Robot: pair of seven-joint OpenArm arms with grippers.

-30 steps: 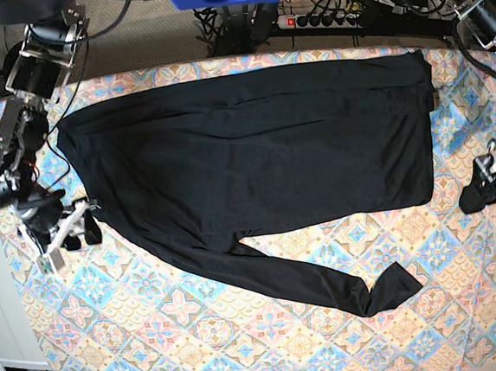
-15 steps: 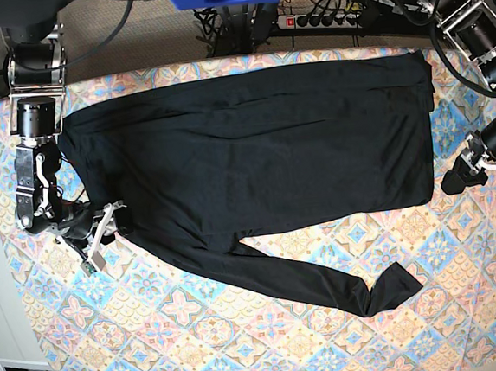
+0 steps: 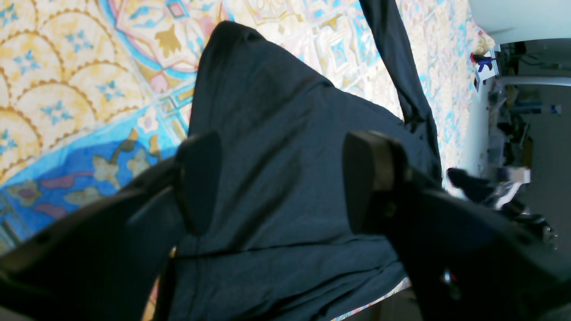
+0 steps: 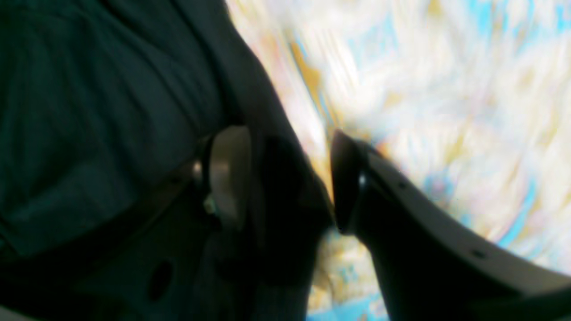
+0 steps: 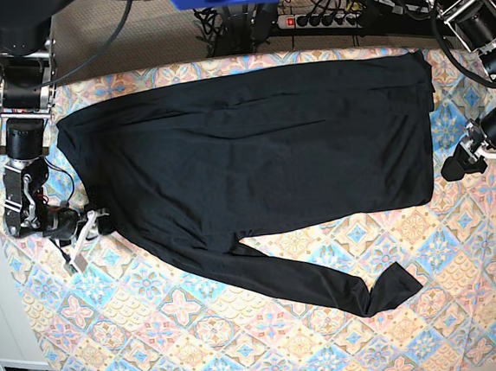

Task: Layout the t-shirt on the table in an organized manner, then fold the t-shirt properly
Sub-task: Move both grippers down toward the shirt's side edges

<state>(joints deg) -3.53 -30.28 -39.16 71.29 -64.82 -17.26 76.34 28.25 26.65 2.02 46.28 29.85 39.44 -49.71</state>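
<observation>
Both arms have swung in: left gripper [image 5: 465, 165] at three o'clock, right gripper [image 5: 85, 232] at nine, both released, flanking the t-shirt [image 5: 255, 163] on the counter [image 5: 193, 346]. Grasps look imminent.

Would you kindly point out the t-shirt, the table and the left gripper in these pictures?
t-shirt [image 5: 262, 149], base view, middle of the torso panel.
table [image 5: 200, 337], base view, bare patterned cloth below the sleeve.
left gripper [image 3: 281, 183], left wrist view, midway between the open fingertips.
</observation>
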